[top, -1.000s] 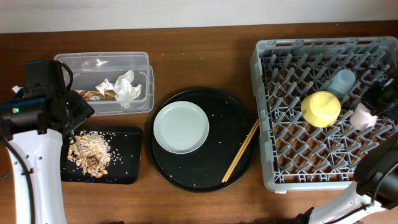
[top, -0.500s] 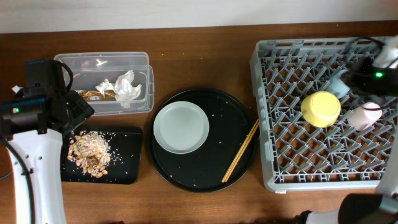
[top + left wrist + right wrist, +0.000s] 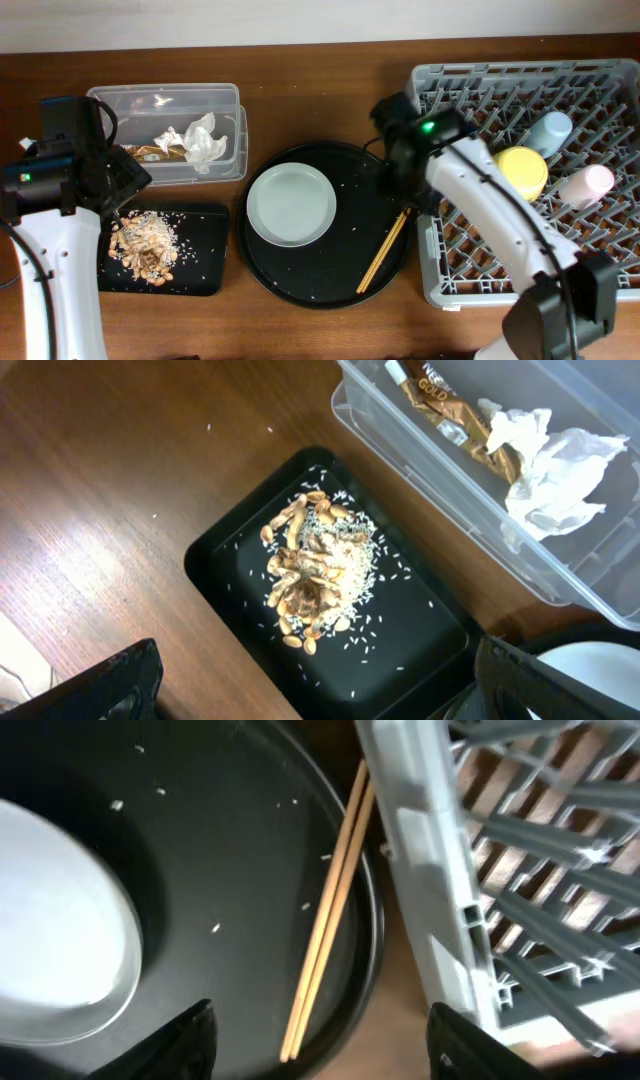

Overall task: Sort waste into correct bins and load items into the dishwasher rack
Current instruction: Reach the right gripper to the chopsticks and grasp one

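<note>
The clear box (image 3: 165, 105) holds the white tissue (image 3: 200, 140) and the gold wrapper (image 3: 150, 152); both also show in the left wrist view, tissue (image 3: 555, 460) and wrapper (image 3: 450, 405). Food scraps (image 3: 145, 245) (image 3: 315, 565) lie on the shallow black tray (image 3: 205, 275) (image 3: 420, 630). My left gripper (image 3: 120, 188) (image 3: 320, 700) hangs open above that tray. The plate (image 3: 291, 204) (image 3: 50, 940) and chopsticks (image 3: 388, 243) (image 3: 330, 910) lie on the round tray. The rack (image 3: 440, 285) (image 3: 430, 870) holds the yellow bowl (image 3: 522, 173), blue cup (image 3: 548, 132) and pink cup (image 3: 586, 186). My right gripper (image 3: 398, 172) (image 3: 320, 1055) is open and empty over the chopsticks.
The large round black tray (image 3: 320, 285) (image 3: 230, 840) sits mid-table, dotted with rice grains, its right rim close to the rack's left wall. Loose grains lie on the wood (image 3: 150, 480) left of the shallow tray. The left arm stands along the table's left edge.
My right arm has swung from the rack's right side to the round tray's right rim, and its jaws have opened. The pink cup stays in the rack. The left arm has not moved.
</note>
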{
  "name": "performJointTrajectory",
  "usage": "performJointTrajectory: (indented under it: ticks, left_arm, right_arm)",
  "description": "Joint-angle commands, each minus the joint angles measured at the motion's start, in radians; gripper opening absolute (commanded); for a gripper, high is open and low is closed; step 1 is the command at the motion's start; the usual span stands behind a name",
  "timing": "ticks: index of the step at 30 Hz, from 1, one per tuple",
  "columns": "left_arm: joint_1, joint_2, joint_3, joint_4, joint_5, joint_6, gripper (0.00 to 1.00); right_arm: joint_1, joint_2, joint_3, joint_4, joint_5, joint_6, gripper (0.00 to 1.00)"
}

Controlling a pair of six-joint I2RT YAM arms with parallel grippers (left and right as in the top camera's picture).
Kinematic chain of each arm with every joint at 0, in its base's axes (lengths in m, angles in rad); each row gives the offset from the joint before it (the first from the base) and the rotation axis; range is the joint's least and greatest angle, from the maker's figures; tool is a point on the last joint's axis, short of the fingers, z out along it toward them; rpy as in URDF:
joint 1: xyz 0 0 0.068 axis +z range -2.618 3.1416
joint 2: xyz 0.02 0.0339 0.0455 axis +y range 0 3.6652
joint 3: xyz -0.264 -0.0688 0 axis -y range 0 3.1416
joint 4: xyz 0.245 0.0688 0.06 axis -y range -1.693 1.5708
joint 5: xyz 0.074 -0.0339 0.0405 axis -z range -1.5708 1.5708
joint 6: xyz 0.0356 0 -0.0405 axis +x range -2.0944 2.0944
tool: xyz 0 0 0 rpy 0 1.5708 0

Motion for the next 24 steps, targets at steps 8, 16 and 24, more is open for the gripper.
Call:
performJointTrajectory:
  ticks: [8, 16, 24]
  left_arm:
    - [0.003, -0.011, 0.005, 0.0, -0.003, -0.013, 1.0]
    - [0.003, -0.011, 0.005, 0.0, -0.003, -0.013, 1.0]
    - [0.003, -0.011, 0.005, 0.0, -0.003, -0.013, 0.99]
  right_arm:
    - [0.087, 0.059, -0.259, 0.293, -0.012, 0.06, 0.66]
    - [0.088, 0.178, -0.26, 0.352, -0.035, 0.067, 0.7]
    - [0.088, 0.178, -0.26, 0.432, -0.058, 0.059, 0.69]
